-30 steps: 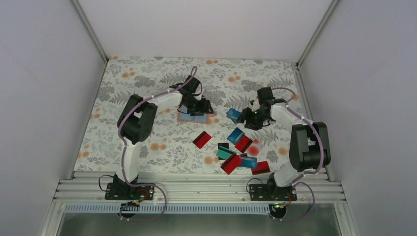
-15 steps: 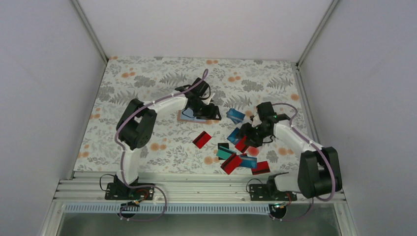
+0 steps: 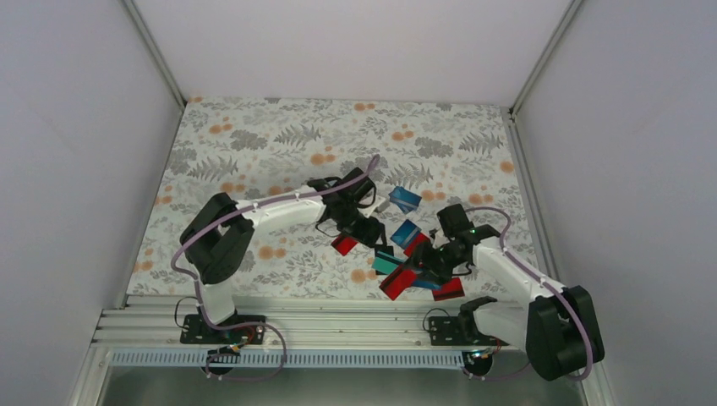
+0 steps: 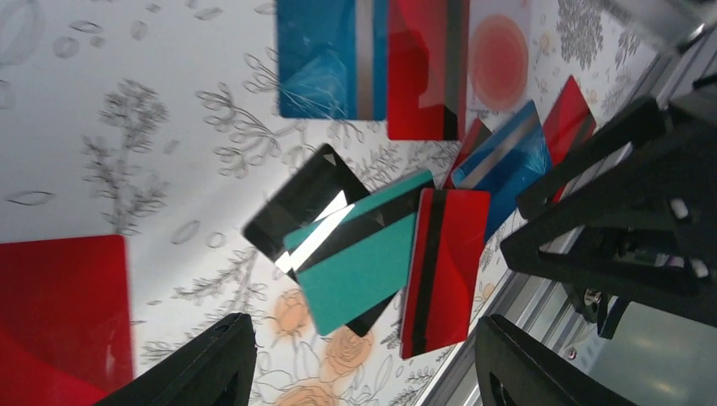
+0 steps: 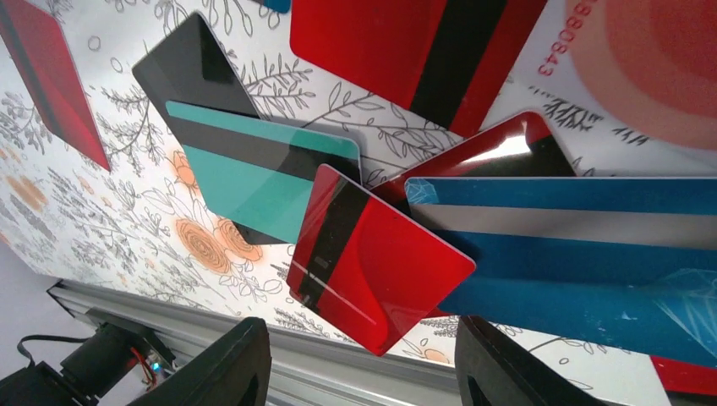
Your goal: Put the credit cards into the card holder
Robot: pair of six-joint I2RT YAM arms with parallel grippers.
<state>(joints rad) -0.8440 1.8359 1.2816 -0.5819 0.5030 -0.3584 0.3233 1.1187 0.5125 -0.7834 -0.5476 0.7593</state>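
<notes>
Several credit cards lie scattered right of centre: a teal card (image 3: 387, 263) on a black one, a red card (image 3: 396, 283) with a black stripe, blue cards (image 3: 406, 199), and a lone red card (image 3: 345, 245). The card holder does not show in any view. My left gripper (image 3: 365, 233) hangs open above the cloth; in its wrist view the left gripper (image 4: 363, 372) has the teal card (image 4: 363, 254) ahead and nothing between its fingers. My right gripper (image 5: 363, 372) is open, with the tilted red card (image 5: 372, 254) just ahead of its fingertips and untouched.
The flowered cloth (image 3: 254, 152) covers the table. The metal rail (image 3: 338, 326) at the near edge runs close under the card pile. The right gripper's black fingers (image 4: 617, 211) show at the right of the left wrist view, close to the left gripper. White walls enclose the table.
Both arms have swung toward the near card pile. The left gripper went right and nearer from the back left; the right gripper came down from the back. Both stayed open.
</notes>
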